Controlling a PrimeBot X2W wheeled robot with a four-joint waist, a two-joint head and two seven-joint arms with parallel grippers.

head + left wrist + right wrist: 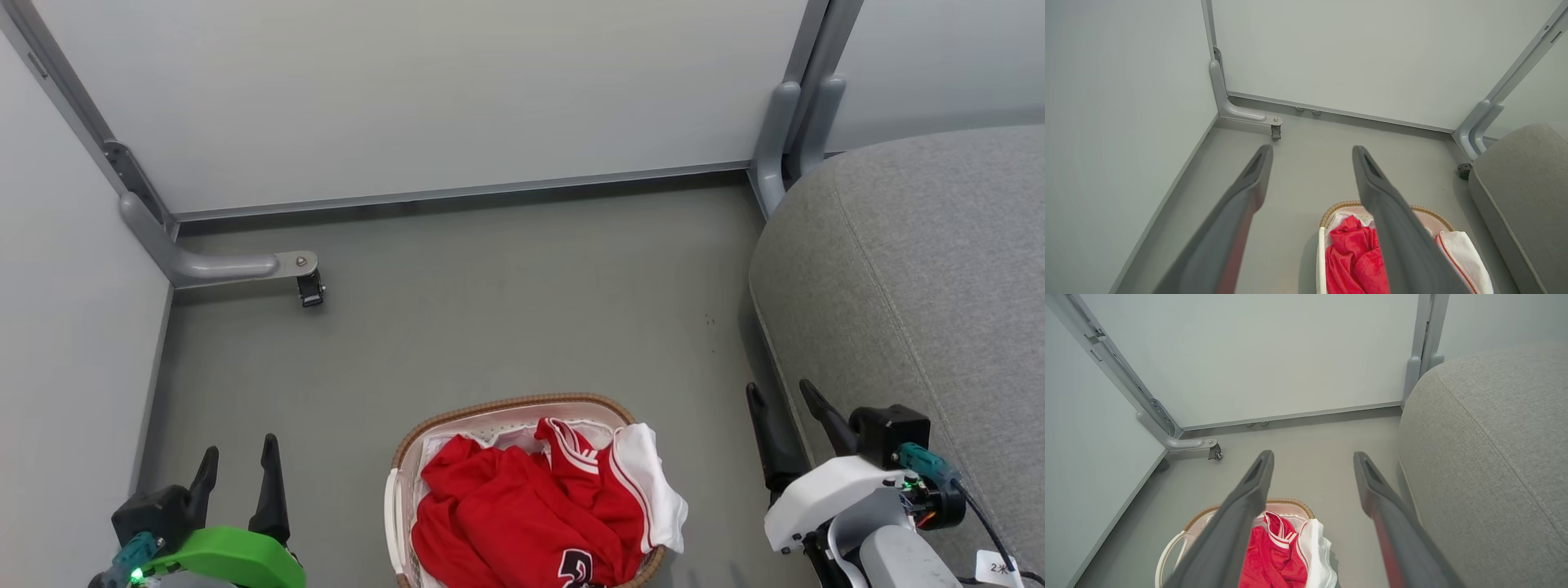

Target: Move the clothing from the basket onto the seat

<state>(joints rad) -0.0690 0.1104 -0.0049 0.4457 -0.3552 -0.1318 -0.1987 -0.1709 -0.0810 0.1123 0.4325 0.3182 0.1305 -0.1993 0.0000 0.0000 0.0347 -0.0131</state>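
Head: clothing point(522, 514) heaped in basket point(506, 404); seat point(922, 286) right of basket. Left hand point(239, 457) and right hand point(780, 400) flank basket, fingers apart, empty, likely staged for pickup.
Left wrist: fingers spread above basket.
Right wrist: same; seat beside basket, probably a short transfer.

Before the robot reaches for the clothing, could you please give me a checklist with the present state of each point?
1. Left end effector open, holding nothing: ok.
2. Right end effector open, holding nothing: ok.
3. Red clothing lies on top in the basket, uncovered: ok.
4. Seat stands beside the basket, on the robot's right: ok.
5. White fabric draped over the basket edge is separate from the clothing: cannot tell.
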